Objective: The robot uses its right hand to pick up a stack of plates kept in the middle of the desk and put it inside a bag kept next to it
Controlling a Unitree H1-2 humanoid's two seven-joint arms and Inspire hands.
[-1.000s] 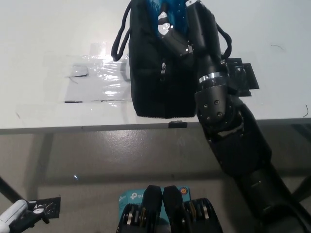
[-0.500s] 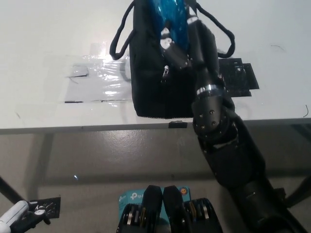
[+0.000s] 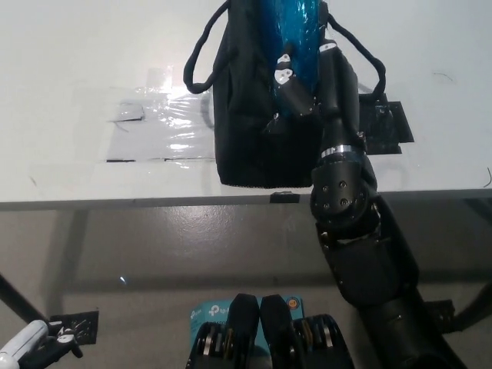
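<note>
Since a second ago your right hand has pulled back toward the near edge, and much more of the blue stack of plates now shows above the bag's mouth. Left to right: left hand low at the corner, fingers unclear, can't tell. Clear tape patch on the white surface. Black bag upright, handles splayed. Right-hand fingers wrapped on the plates, inside the bag's opening.

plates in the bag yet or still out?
Partly in: shiny blue plate stack stands in the black fabric bag's open top, black right hand gripping it.
</note>
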